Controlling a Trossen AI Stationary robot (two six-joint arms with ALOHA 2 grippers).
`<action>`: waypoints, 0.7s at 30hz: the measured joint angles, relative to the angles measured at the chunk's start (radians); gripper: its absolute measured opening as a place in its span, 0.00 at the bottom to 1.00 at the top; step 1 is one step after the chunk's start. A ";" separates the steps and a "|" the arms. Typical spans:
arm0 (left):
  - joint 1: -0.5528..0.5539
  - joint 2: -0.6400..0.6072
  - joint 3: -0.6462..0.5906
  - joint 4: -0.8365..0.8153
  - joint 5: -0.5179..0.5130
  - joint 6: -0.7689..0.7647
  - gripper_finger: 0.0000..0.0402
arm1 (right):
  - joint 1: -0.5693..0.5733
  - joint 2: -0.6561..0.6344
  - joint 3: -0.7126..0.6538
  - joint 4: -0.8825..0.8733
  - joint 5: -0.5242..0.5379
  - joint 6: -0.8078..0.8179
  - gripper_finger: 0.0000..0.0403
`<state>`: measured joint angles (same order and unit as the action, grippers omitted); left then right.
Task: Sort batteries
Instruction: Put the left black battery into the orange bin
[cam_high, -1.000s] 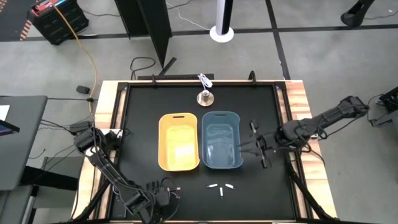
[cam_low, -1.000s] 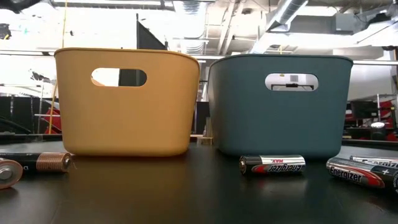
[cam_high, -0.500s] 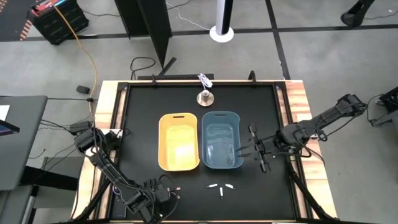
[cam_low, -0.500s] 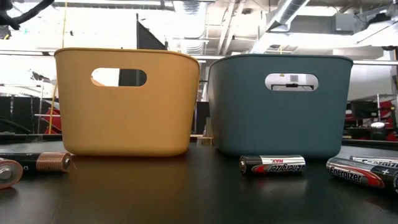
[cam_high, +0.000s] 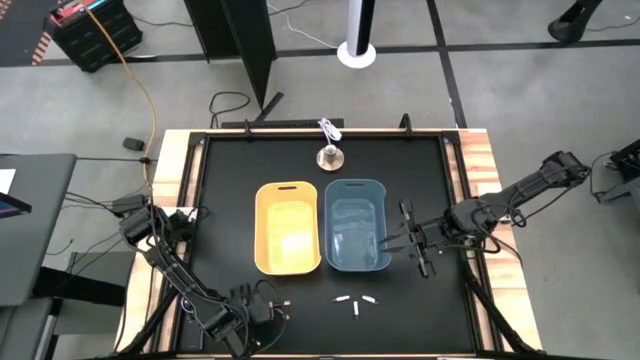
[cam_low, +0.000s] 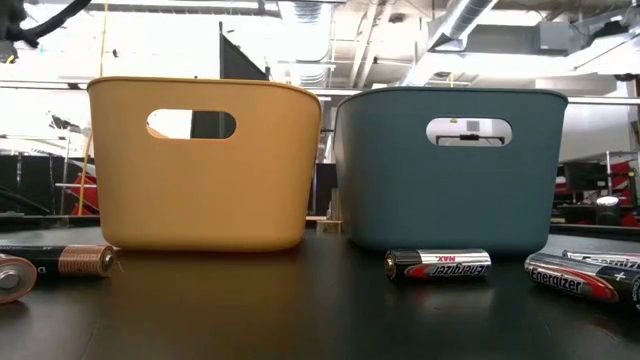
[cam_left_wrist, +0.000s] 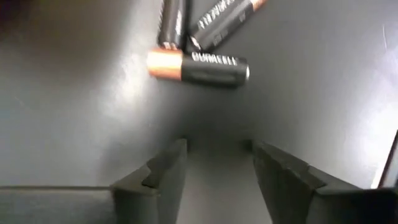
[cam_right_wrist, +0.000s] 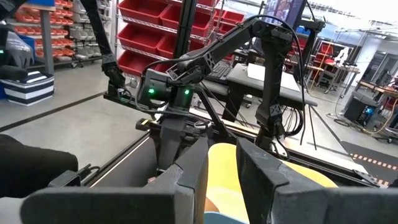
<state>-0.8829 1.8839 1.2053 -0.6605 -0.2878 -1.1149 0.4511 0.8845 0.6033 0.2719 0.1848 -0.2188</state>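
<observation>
Three copper-and-black batteries (cam_left_wrist: 198, 66) lie just ahead of my left gripper (cam_left_wrist: 214, 163), fingers apart, nothing between. My right gripper (cam_right_wrist: 221, 163), slightly parted, apparently empty, sits beside the blue tub (cam_high: 356, 225).

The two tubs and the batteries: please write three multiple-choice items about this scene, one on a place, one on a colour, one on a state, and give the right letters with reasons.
1. Where does the blue tub stand?
A. touching-close beside the yellow tub, on the right arm's side
B. on top of it
C. at the table's far left edge

2. What colour is one end of the Duracell battery in the left wrist view?
A. green
B. copper
C. blue

3. How are the fingers of the left gripper?
A. shut on a battery
B. open and empty
C. shut on the tub's rim

Answers: 1 A, the high view shows them side by side. 2 B, the copper end shows plainly. 3 B, a bare gap lies between the fingers, short of the batteries.
</observation>
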 joint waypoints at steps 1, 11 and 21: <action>0.000 0.000 0.000 0.000 -0.017 0.004 0.51 | 0.000 0.000 0.000 0.000 0.000 0.000 0.26; 0.000 0.000 0.000 -0.004 -0.138 0.061 0.73 | 0.000 0.000 0.000 -0.003 0.000 0.000 0.26; 0.040 0.000 0.000 0.031 -0.143 0.121 0.74 | 0.000 0.000 0.000 -0.009 0.000 0.000 0.26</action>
<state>-0.8429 1.8835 1.2057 -0.6296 -0.4313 -0.9943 0.4511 0.8845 0.6033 0.2625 0.1844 -0.2185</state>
